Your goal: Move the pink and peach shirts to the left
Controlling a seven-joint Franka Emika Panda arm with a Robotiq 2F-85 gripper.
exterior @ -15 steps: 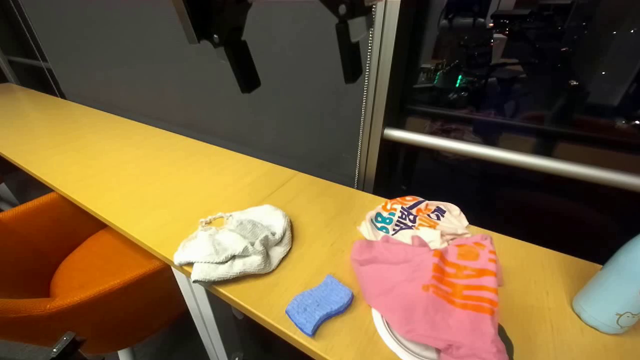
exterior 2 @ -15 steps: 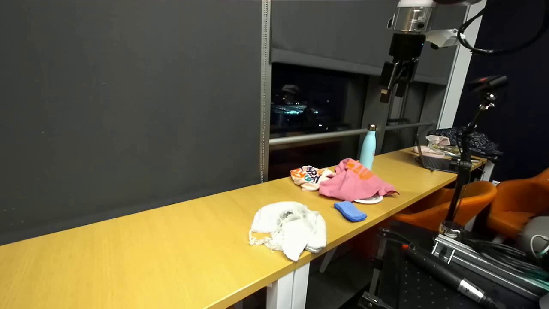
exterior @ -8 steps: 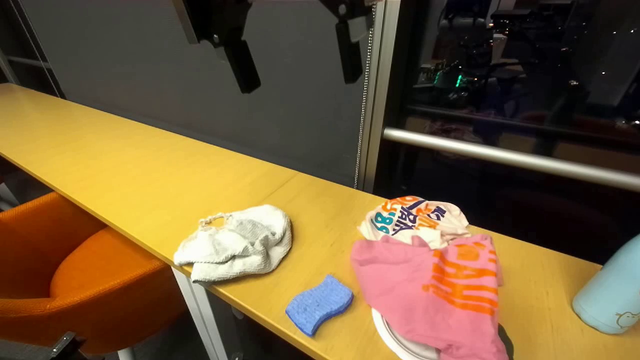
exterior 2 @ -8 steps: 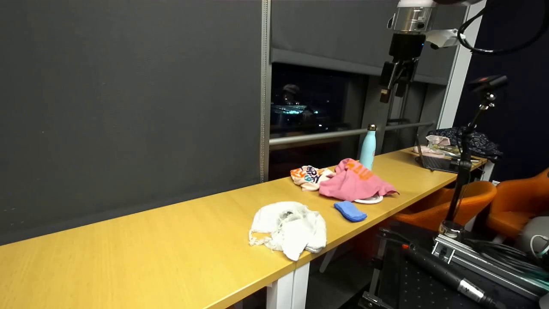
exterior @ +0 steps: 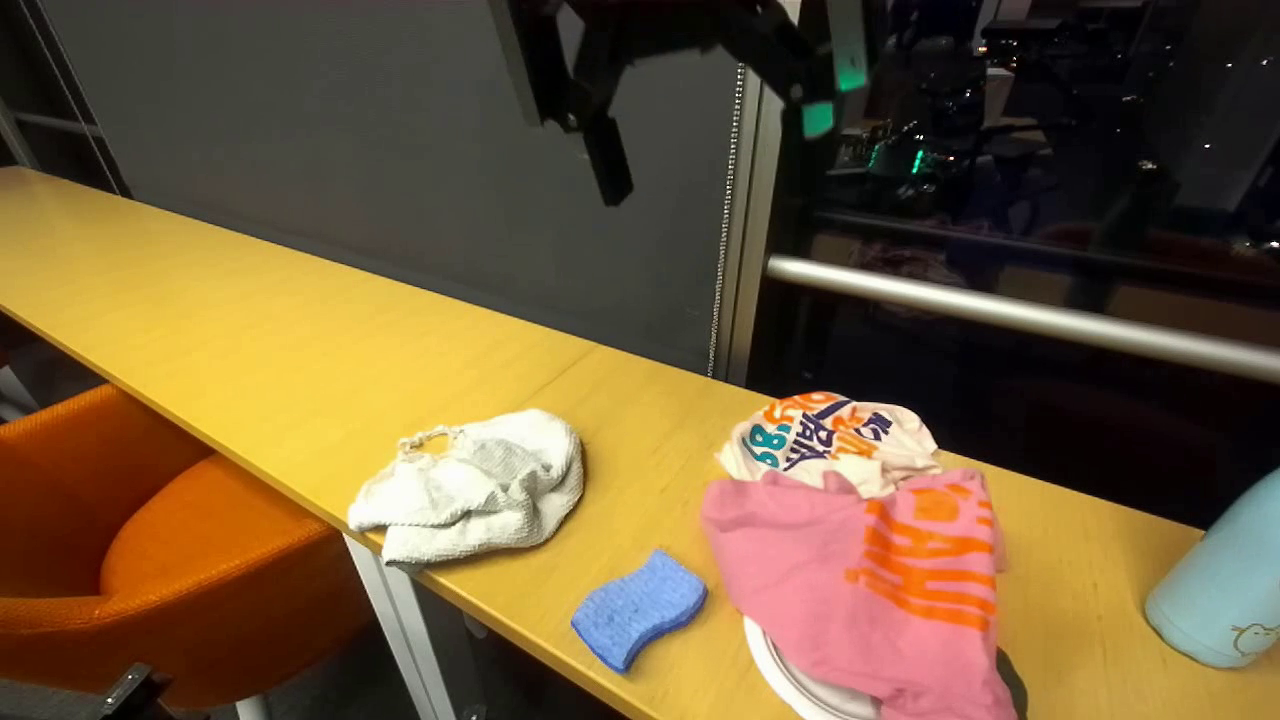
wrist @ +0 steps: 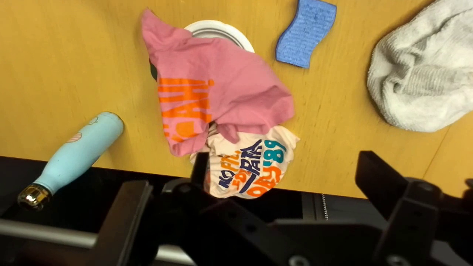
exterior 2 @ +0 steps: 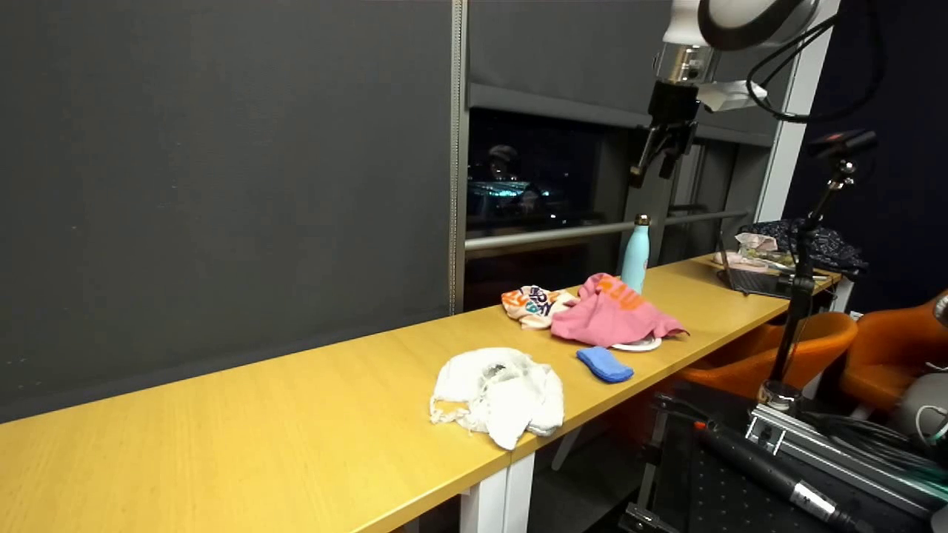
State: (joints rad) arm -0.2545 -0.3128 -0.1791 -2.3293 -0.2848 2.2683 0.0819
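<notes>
Both the pink shirt point(exterior: 840, 590), w/ orange lettering, and the peach shirt point(exterior: 830, 440), w/ orange, navy & teal print, lie crumpled and touching on the wooden table point(exterior 2: 222, 444), the peach one nearer the window point(exterior: 1100, 180). Pink's edge seems to lap over it. Poking out from under the pink, on the side away from the glass, is a white round dish point(wrist: 236, 34); along another edge shows a dark green sliver point(wrist: 153, 71) of smth I can't ID. Well above the cloth hangs the gripper point(wrist: 283, 162), fingers point(wrist: 380, 181) spread wide, just air b/w them; from the wrist view, one finger blocks a bit of the peach shirt. Blue sponge point(exterior: 640, 608), wavy-edged, lies flat near the dish. Past that, a crumpled white cloth point(exterior: 480, 495) sits right at the table edge away from the window, apart from the shirts. Other side of the pink: a light blue bottle point(exterior 2: 635, 255), gold cap, standing upright. Further out, in an exterior view, a laptop point(exterior 2: 755, 281) stands toward the table's far end; by the same edge as the cloth, an orange chair point(exterior: 215, 540). Behind it all, a metal rail point(exterior: 1000, 312) across the window & a dark grey blind point(exterior 2: 222, 185).
</notes>
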